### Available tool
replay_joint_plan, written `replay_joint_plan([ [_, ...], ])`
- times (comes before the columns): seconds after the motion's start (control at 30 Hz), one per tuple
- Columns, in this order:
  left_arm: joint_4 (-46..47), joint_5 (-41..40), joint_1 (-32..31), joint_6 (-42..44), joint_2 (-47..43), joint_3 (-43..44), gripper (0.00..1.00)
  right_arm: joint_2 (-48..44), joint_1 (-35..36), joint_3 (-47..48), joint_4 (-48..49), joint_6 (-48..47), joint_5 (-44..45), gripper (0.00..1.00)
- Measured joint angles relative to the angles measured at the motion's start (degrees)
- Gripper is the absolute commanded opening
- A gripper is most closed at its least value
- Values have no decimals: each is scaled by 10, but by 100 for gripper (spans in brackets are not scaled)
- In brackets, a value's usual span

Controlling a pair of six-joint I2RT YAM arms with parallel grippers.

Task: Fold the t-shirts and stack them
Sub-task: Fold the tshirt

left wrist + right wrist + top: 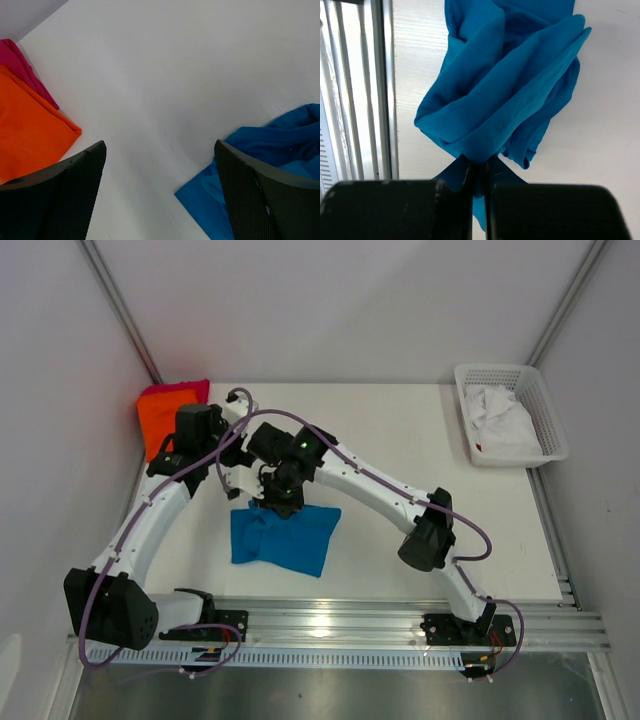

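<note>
The right gripper [479, 175] is pressed together on a bunch of the blue t-shirt [505, 90]. Its two dark fingers meet at the bottom centre of the right wrist view, with only a thin fold of cloth between them. The shirt gathers into thick folds from that pinch and fills the upper middle of the frame. In the top view the pinch sits at the shirt's upper edge, just left of the frame's centre, and the rest of the shirt lies crumpled on the white table [400, 440] below it, towards the metal rail [400, 620] along the bottom. The left gripper [160, 144] is spread wide and holds nothing. Its two black fingers [70, 195] stand in the lower corners of the left wrist view with bare table between them, the blue cloth beside the right-hand finger and orange cloth beside the left-hand one. There are three t-shirts in all, one of each colour. The orange t-shirt [158, 420] lies folded flat in the upper left of the top view, on top of the pinkish-red t-shirt [180, 390], whose edge shows above it. Both are well apart from the blue one. One white basket [548, 410] sits in the upper right of the frame with a crumpled white cloth [500, 420] inside.
</note>
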Motion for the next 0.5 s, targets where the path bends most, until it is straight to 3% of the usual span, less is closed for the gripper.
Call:
replay_joint_plan([
  [0.23,0,0,0,0,4,1,91,2,1,24,-1,9,-58,0],
  [0.5,-5,4,0,0,13,5,91,-10,27,-92,3,14,-189,0],
])
